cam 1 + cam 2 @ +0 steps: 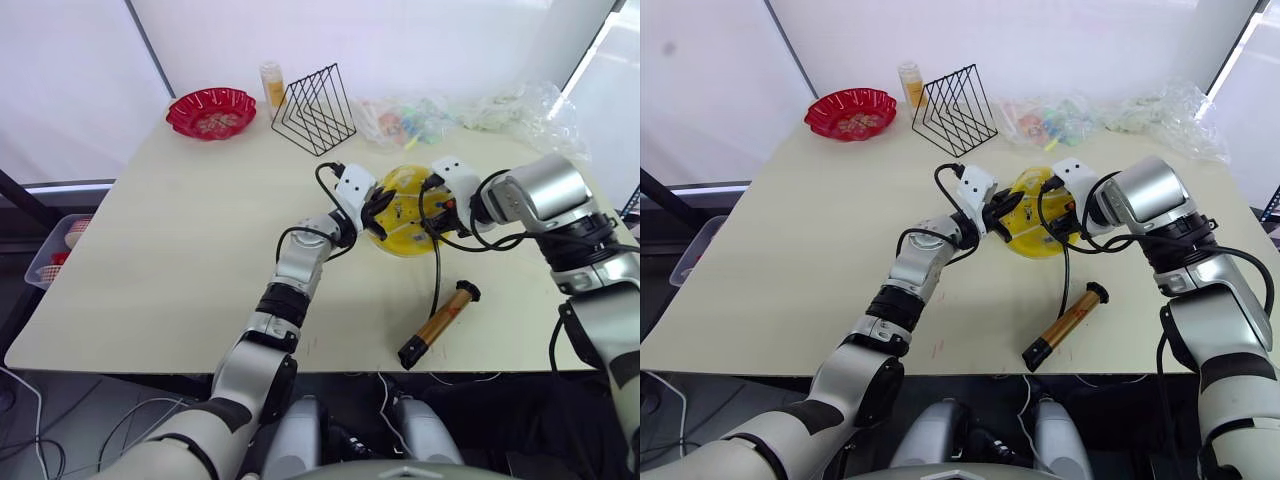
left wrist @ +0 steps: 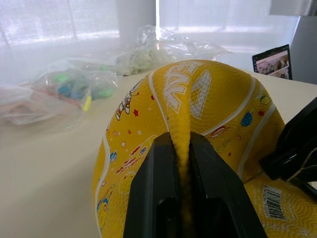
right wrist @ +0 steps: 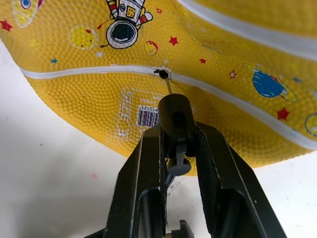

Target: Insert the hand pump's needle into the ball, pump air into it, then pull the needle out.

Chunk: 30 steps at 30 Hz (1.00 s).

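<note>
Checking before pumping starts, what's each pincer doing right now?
Left pincer: shut on a fold of the ball.
Right pincer: shut on the needle fitting.

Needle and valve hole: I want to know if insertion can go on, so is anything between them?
Nothing visible. The right gripper holds the needle by its fitting, tip at the valve hole of the yellow ball.
</note>
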Available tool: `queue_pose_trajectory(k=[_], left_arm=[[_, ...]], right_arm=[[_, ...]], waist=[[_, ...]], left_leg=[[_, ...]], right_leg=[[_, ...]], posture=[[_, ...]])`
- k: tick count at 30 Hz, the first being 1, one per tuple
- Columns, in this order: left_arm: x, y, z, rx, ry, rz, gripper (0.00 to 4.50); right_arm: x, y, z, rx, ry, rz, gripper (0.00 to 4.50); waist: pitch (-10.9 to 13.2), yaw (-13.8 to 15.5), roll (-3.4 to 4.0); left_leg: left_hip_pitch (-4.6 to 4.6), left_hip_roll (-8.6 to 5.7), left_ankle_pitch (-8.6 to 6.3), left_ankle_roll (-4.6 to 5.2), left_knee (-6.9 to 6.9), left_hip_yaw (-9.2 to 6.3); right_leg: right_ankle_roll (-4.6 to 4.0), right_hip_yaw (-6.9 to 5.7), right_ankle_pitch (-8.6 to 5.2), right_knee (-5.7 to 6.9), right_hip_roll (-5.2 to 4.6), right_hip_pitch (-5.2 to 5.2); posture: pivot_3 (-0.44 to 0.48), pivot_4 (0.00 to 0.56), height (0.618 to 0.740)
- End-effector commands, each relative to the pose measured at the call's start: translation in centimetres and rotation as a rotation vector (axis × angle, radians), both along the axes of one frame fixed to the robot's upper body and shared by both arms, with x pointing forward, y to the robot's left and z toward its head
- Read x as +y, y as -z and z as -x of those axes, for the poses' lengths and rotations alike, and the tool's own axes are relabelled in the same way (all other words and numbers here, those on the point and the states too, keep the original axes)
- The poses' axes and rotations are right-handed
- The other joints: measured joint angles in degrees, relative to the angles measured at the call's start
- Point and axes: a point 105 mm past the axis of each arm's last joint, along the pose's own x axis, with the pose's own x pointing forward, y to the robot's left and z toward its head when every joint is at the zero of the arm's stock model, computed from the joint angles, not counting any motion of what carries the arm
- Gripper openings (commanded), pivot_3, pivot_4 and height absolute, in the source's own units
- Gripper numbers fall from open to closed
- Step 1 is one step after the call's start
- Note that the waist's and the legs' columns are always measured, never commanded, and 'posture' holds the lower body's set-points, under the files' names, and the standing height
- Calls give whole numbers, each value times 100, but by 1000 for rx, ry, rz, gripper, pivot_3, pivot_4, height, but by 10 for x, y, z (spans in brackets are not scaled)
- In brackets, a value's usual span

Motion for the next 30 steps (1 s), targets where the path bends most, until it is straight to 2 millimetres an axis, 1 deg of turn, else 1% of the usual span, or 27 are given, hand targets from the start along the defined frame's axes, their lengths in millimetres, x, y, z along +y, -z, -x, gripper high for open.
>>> queue_pose_trajectory(k=[1,2,7,10,18,26,30], left_arm=[[-24,6,15,15,113,-25,51],[-24,7,15,16,113,-25,51],[-25,10,16,26,118,-35,51],[-23,12,15,30,114,-40,51],[-21,13,12,34,95,-40,51],[-18,14,11,36,86,-40,51],[-18,14,10,37,82,-40,51]], right_arm=[[11,0,-5,-21,-33,26,301],[12,0,-5,-21,-35,26,301],[31,-3,-7,-32,-85,-1,301],[38,-3,-7,-31,-102,-7,301],[51,6,-5,-13,-134,9,301],[56,17,-4,13,-161,28,301],[59,19,-3,23,-176,33,301]], waist=[[-1,-4,1],[-2,-4,1],[-3,-16,2],[-4,-25,3],[-8,-45,3],[-13,-126,3],[-14,-140,3]], left_leg=[[1,0,0,0,0,1],[2,0,0,0,0,0],[7,0,1,0,2,0],[12,1,1,0,2,-3],[28,4,1,-1,1,-6],[76,6,0,-1,-13,-17],[77,6,0,-1,-13,-23]], right_leg=[[0,0,0,1,0,0],[0,0,0,1,1,1],[-1,0,1,2,1,6],[-2,1,1,4,3,8],[-3,3,2,5,6,21],[-7,3,-2,-1,7,63],[-7,3,-3,0,7,64]], posture=[[0,150,740],[0,150,740],[0,150,740],[0,150,740],[0,150,740],[0,150,740],[0,150,740]])
